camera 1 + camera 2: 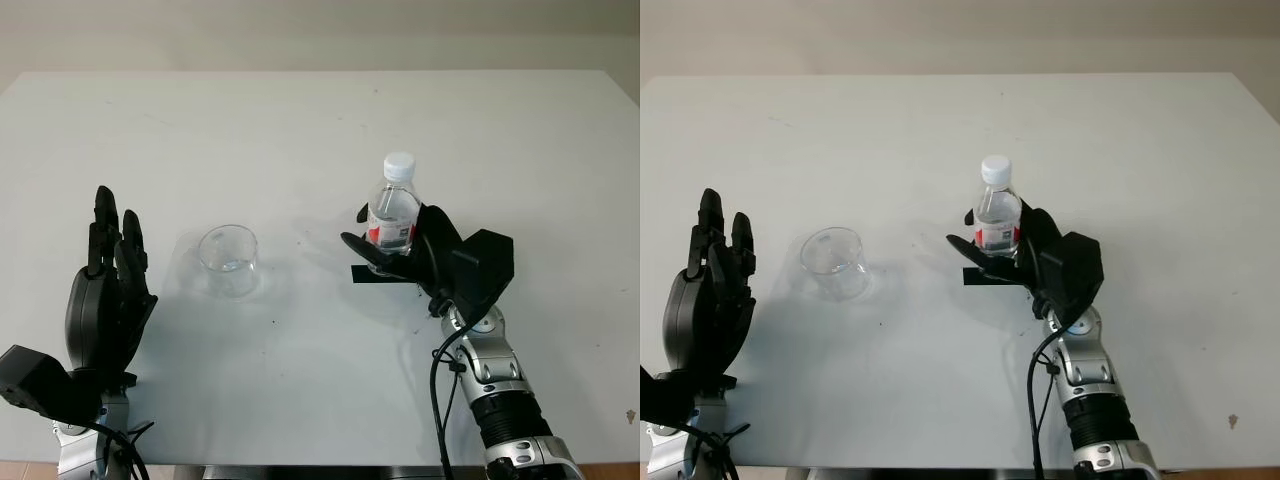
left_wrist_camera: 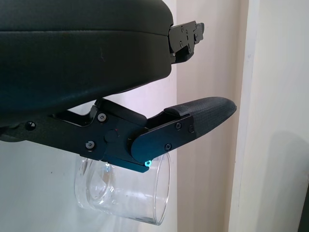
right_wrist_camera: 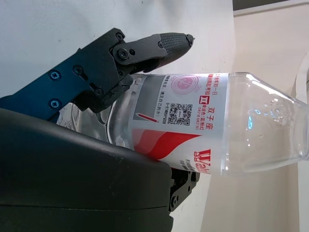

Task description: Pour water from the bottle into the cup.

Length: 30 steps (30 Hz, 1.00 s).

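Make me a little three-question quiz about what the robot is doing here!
1. True or false: the white cap is on the clear plastic water bottle.
2. Which hand grips the bottle? A) left hand B) right hand
3. Fill in: the clear plastic cup stands on the white table between the bottle and the ____ hand.

Key: 1 true; 2 B; 3 left. The left hand is open beside the cup.

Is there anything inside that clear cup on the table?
The cup looks empty: the white table shows straight through its walls. The bottle, cap on, is upright in the right robot hand. The left robot hand is open beside the cup.
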Available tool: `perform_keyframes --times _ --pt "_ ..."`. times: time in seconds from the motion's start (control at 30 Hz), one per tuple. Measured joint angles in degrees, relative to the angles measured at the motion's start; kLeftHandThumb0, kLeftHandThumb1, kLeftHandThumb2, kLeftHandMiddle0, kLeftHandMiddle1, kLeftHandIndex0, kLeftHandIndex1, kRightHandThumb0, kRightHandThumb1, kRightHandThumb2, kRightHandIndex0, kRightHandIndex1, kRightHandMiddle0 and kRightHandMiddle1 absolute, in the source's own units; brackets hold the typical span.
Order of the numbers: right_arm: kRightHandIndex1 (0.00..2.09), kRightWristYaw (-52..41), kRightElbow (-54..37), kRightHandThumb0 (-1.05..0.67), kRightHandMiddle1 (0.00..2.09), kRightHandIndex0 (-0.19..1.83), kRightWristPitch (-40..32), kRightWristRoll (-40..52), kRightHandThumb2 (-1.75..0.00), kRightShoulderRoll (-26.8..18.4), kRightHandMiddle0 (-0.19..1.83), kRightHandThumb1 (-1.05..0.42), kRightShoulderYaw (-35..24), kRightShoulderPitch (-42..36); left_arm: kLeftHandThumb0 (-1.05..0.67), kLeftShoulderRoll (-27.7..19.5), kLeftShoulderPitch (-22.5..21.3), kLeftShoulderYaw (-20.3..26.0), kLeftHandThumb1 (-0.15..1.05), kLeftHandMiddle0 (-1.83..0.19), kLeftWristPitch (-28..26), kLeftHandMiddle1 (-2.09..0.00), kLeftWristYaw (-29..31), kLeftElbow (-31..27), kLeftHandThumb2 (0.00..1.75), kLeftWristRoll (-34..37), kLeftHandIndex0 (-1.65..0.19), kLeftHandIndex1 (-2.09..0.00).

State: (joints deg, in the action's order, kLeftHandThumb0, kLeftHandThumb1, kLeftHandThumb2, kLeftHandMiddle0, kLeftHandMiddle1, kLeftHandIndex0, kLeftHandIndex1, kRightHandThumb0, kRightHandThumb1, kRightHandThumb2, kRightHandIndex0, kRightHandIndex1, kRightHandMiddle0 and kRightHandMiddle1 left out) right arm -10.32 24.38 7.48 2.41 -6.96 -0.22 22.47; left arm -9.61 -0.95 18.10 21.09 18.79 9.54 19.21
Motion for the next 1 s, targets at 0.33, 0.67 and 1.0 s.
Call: perform_keyframes --times 0.33,0.67,1.0 --pt "2.09 2.0 2.5 -0.49 2.09 0.97 2.6 -1.7 -0.51 0.9 0.64 -1.05 0.0 0.4 -0.69 -0.2 -0.1 0.0 1.05 0.19 0.0 0.0 0.1 0.2 0.8 0.2 0.19 0.0" --pt "2.09 1.5 2.8 -0.5 2.09 0.87 4.0 -2.1 -0.5 0.9 0.6 -1.05 0.0 0.0 -0.7 -0.2 -0.1 0.2 1.05 0.19 0.0 0.0 -0.1 0.2 0.79 0.6 0.19 0.0" --pt "1.88 -1.2 5.1 -0.56 1.83 0.04 8.0 -0.3 -0.05 1.0 -0.04 -0.98 -0.5 -1.0 -0.7 -0.2 -0.1 0.2 1.05 0.19 0.0 0.0 -0.3 0.2 0.79 0.5 0.19 0.0"
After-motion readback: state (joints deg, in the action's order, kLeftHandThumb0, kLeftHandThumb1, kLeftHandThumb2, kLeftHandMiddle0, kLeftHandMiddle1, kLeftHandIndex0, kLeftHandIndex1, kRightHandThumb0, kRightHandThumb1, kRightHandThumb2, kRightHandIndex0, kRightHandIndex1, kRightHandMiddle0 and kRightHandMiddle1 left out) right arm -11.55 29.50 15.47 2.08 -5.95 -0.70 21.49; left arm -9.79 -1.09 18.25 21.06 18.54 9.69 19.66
